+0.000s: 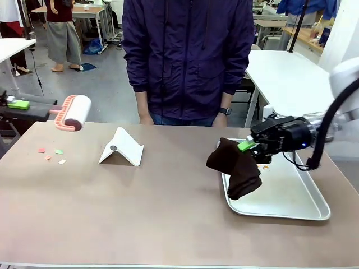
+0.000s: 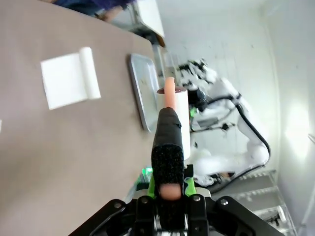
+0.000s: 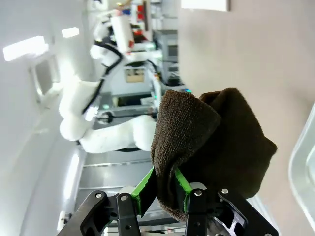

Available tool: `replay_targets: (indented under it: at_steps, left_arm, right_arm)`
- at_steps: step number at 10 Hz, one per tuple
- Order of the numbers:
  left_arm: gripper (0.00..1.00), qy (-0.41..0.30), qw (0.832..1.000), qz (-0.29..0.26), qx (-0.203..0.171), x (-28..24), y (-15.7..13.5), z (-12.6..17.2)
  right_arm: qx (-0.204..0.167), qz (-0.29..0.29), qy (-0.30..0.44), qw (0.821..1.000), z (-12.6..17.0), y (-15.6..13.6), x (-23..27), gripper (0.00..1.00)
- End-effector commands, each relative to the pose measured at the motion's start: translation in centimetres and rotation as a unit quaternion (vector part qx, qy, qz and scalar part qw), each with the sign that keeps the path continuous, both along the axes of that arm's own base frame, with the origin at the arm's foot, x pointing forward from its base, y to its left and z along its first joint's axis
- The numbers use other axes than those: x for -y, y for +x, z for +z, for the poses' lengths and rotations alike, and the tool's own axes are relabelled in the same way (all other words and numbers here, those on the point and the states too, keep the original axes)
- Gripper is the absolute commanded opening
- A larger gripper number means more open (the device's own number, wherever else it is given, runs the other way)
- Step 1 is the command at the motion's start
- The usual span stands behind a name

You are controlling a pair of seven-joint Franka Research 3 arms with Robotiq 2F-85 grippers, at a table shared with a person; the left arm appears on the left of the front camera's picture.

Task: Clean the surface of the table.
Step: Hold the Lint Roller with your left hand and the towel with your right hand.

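Note:
The beige-brown table [image 1: 168,213] spans the front view. My left gripper [image 1: 19,104] is shut on the handle of a lint roller [image 1: 73,112] held above the table's far left corner; the wrist view shows the roller [image 2: 172,115] straight ahead, its handle clamped between the jaws. A few small coloured paper scraps [image 1: 51,153] lie on the table below it. My right gripper [image 1: 247,147] is shut on a dark brown cloth [image 1: 235,165] that hangs over the left end of the silver tray [image 1: 291,210]. The cloth [image 3: 206,142] bunches up between the green pads.
A white folded stand [image 1: 122,147] sits on the table left of centre, also seen as the white stand [image 2: 69,78]. A person in a dark purple jacket [image 1: 188,56] stands at the far edge. A small orange scrap [image 1: 266,166] lies in the tray.

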State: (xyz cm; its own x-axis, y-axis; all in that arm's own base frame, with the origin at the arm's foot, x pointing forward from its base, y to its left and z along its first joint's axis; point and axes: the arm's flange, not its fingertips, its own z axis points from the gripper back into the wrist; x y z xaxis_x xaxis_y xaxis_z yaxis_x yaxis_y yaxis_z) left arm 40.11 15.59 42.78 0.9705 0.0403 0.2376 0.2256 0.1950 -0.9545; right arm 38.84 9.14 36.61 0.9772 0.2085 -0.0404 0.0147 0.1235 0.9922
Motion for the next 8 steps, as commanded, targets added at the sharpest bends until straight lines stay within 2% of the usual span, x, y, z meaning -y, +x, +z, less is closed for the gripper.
replay_targets:
  at_steps: [1,3,5,7,8]
  left_arm:
    - [0.00,-0.017,0.998,-0.062,0.018,-3.6,-1.8,-0.4]
    - [0.00,-0.035,0.994,-0.091,0.049,-5.6,-5.1,-1.7]
    - [0.00,-0.047,0.994,-0.079,0.060,-5.5,-7.3,-3.3]
    - [0.00,-0.035,0.997,-0.046,0.043,-5.2,-7.8,-4.2]
    - [0.00,0.002,1.000,-0.022,0.020,-4.8,-7.2,-4.5]
  right_arm:
    - [-0.013,-0.061,0.071,0.995,1.4,-2.7,1.9,0.00]
    - [-0.019,-0.129,0.098,0.986,1.1,-4.6,5.6,0.00]
    - [-0.021,-0.207,0.129,0.970,0.6,-5.8,9.7,0.00]
    - [-0.019,-0.259,0.147,0.954,0.1,-5.9,11.6,0.00]
    - [-0.027,-0.279,0.137,0.950,-0.4,-5.4,11.6,0.00]
